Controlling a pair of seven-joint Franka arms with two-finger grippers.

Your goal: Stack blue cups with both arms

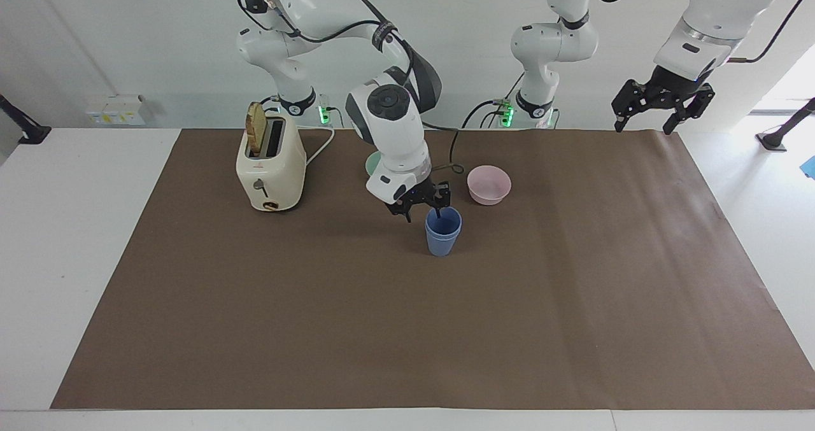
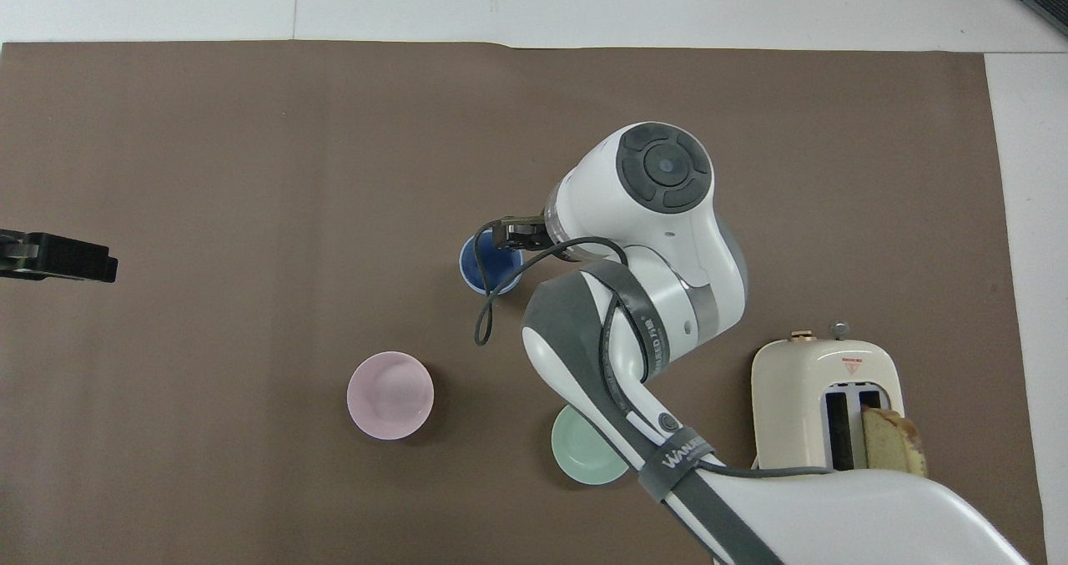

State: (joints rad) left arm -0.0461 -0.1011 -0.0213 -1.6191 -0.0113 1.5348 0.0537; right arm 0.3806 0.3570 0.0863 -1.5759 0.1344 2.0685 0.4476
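Blue cups sit nested at frame centre, stacked as the task asks. Just above their rim, the right gripper hangs spread wide and empty. At upper right, the left gripper waits, fingers also apart.

Nested blue cups under right gripper, jaws apart.

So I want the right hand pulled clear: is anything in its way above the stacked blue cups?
Nothing visible. The right hand is open over the blue cups, already nested; the pink bowl sits apart, nearer the robots.
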